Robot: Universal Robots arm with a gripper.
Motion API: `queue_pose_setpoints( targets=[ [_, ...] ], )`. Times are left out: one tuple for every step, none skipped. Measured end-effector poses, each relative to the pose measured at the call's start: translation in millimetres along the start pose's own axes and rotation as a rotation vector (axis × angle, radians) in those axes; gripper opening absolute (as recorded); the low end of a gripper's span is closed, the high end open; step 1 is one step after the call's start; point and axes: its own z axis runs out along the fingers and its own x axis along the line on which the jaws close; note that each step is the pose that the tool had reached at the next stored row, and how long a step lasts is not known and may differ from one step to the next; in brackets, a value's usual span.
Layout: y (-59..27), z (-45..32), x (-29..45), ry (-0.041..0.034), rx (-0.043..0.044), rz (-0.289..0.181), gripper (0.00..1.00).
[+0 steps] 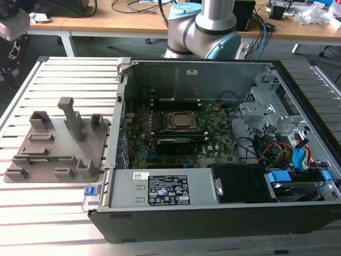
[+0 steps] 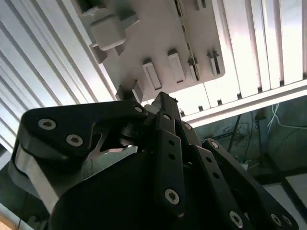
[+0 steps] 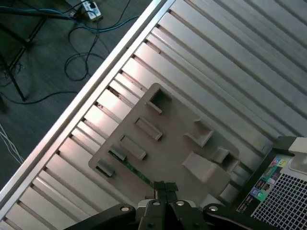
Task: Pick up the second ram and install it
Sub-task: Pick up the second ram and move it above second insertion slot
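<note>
— where is the second ram [image 3: 131,167] sitting right now?

— it is standing on its long edge in a slot of the grey fixture plate [image 1: 53,146]. the plate is sitting on the slatted worktop [image 1: 64,213], at the exterior view's left. in the first wrist view the ram is showing as a thin green stick underneath the pincer [image 3: 165,188], a little to one side of its tips.

— and what is the pincer doing?

— it is hovering well above the plate with its fingers [image 3: 159,187] pressing together and nothing between them. it is touching neither the ram nor the plate's upright blocks, which are standing below it and beyond its tips.

— what is sitting farther along?

— the open computer case [image 1: 176,186] is lying just beside the plate, off to one side of the pincer, with the large green motherboard [image 1: 213,141] showing inside. the arm [image 1: 213,21] is rising behind the case. at the exterior view's right, coloured cables [image 1: 290,152] are bunching inside the case.
</note>
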Motion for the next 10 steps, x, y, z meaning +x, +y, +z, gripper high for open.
queue_pose_setpoints(
  targets=[
    [0.0, 0.0, 0.0, 0.0007, -0.0003, -0.015, 0.11],
    [0.0, 0.0, 0.0, 0.0016, -0.0008, -0.036, 0.11],
    [0.0, 0.0, 0.0, 0.0031, -0.0016, -0.067, 0.11],
    [0.0, 0.0, 0.0, 0.0048, -0.0025, -0.108, 0.11],
    [0.0, 0.0, 0.0, 0.0065, -0.0034, -0.146, 0.11],
    [0.0, 0.0, 0.0, 0.0085, -0.0045, -0.192, 0.11],
    [0.0, 0.0, 0.0, 0.0105, -0.0055, -0.236, 0.11],
    [-0.1, 0.0, -0.1, 0.0134, -0.0049, -0.270, 0.11],
    [-0.1, -0.1, -0.1, 0.0205, -0.0002, -0.293, 0.11],
    [-0.1, -0.1, 0.0, 0.0310, 0.0081, -0.316, 0.11]
  ],
)
